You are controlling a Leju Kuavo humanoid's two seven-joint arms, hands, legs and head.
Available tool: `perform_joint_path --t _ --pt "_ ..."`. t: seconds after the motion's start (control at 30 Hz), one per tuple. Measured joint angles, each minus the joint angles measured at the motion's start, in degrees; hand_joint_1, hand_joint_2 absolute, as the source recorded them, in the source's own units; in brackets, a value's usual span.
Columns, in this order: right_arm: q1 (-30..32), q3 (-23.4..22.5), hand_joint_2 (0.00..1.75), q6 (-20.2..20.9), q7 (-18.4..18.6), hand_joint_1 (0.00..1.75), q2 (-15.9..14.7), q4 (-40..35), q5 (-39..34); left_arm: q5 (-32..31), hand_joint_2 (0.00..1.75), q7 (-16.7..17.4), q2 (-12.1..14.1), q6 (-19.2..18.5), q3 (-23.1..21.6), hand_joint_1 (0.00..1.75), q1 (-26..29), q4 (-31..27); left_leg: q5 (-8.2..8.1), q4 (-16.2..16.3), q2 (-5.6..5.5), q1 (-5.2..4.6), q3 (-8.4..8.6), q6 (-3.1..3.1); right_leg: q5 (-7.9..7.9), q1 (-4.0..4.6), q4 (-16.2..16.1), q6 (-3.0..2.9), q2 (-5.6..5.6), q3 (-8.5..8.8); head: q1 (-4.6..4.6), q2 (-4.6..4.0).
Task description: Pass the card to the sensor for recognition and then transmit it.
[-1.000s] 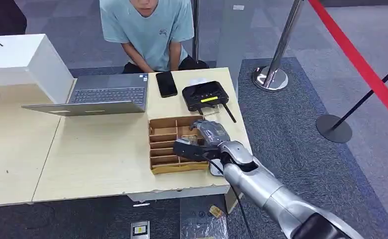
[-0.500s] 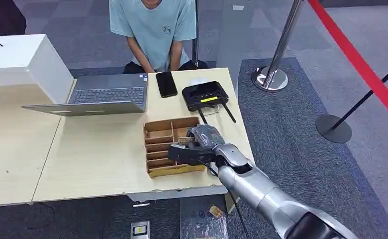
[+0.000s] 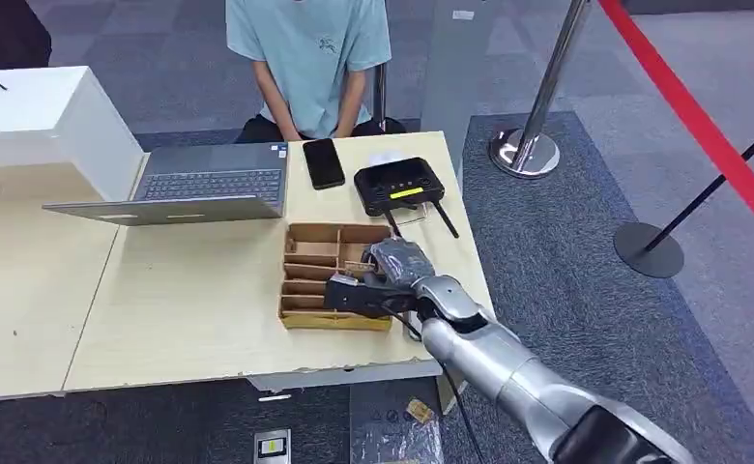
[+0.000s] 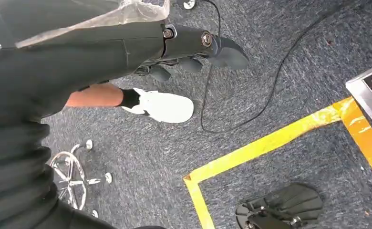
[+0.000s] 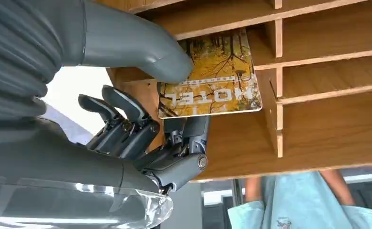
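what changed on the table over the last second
The wooden organizer slid left and turned squarer to the table edge while the right hand moved left with it, thumb on the card. The person straightened up. Laptop, phone and black sensor stayed put.

Right hand (image 3: 378,282) over a wooden divided tray (image 3: 307,280) on the table (image 3: 175,309), laptop (image 3: 199,188), phone (image 3: 323,162), black controller (image 3: 399,186), person seated behind (image 3: 307,58).

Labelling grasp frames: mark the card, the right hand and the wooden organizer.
card (image 5: 211,81), right wrist view, middle of its printed face.
right hand (image 3: 378,282), head view, middle of hand.
wooden organizer (image 3: 307,259), head view, inner divider.
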Motion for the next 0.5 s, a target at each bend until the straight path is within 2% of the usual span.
perform_joint_path --t 0.5 --pt "-11.1 -0.2 1.75 4.5 3.7 1.75 -1.9 -3.0 0.7 -0.5 1.75 0.0 0.0 0.0 0.0 0.0 -0.1 0.0 0.01 0.0 0.0 0.0 -0.02 -0.01 0.0 0.0 0.0 0.0 0.0 -0.05 0.0 0.0"
